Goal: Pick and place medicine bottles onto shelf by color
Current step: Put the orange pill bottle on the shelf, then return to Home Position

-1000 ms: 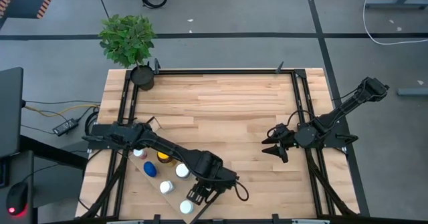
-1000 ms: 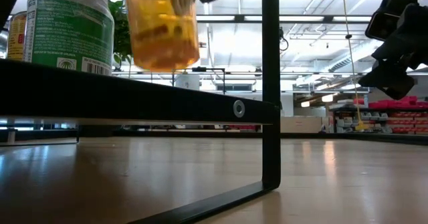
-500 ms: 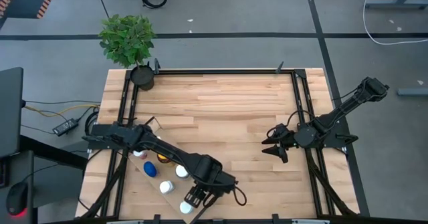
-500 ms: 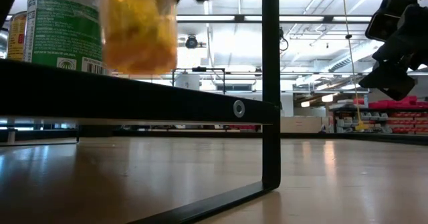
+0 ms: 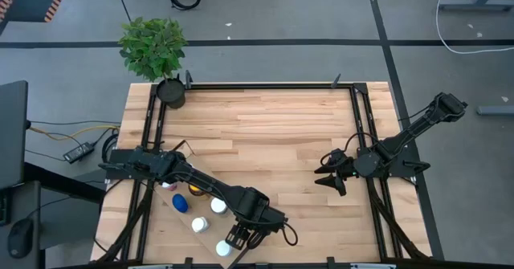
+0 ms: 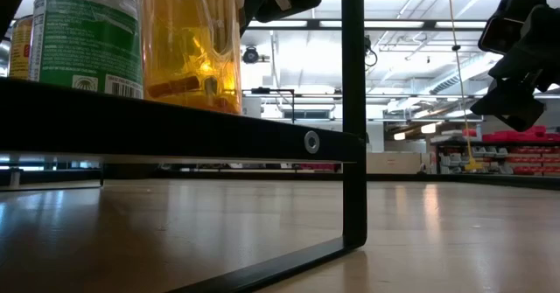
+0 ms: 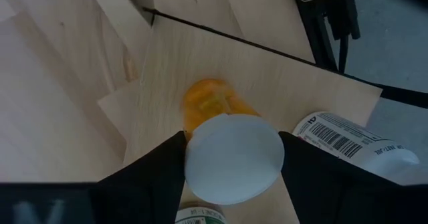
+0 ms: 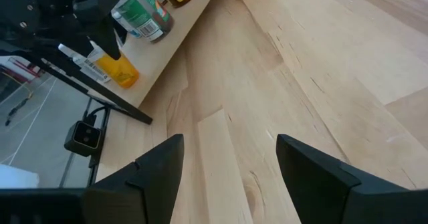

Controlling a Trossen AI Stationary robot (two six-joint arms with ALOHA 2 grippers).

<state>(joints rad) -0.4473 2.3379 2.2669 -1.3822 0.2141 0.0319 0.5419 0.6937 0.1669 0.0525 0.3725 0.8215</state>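
A: Where is the left gripper found?

B: It is seen low over the near end of the shelf, at the front of the table. Its fingers are set against both sides of the white cap of an orange bottle, so the bottle is pinched between them.

A: Is the orange bottle set down?

B: In the low view its base is shown at the level of the shelf's dark edge, upright, just beside a green-labelled bottle. Whether the board is actually touched cannot be told.

A: What else is held on the shelf?

B: From above, a blue-capped bottle, a yellow-capped one and several white-capped ones are seen along it. A white bottle with a barcode label is seen standing beside the orange one.

A: And the right gripper?

B: It is held above the table's right side, well apart from the shelf, with its fingers spread and nothing between them.
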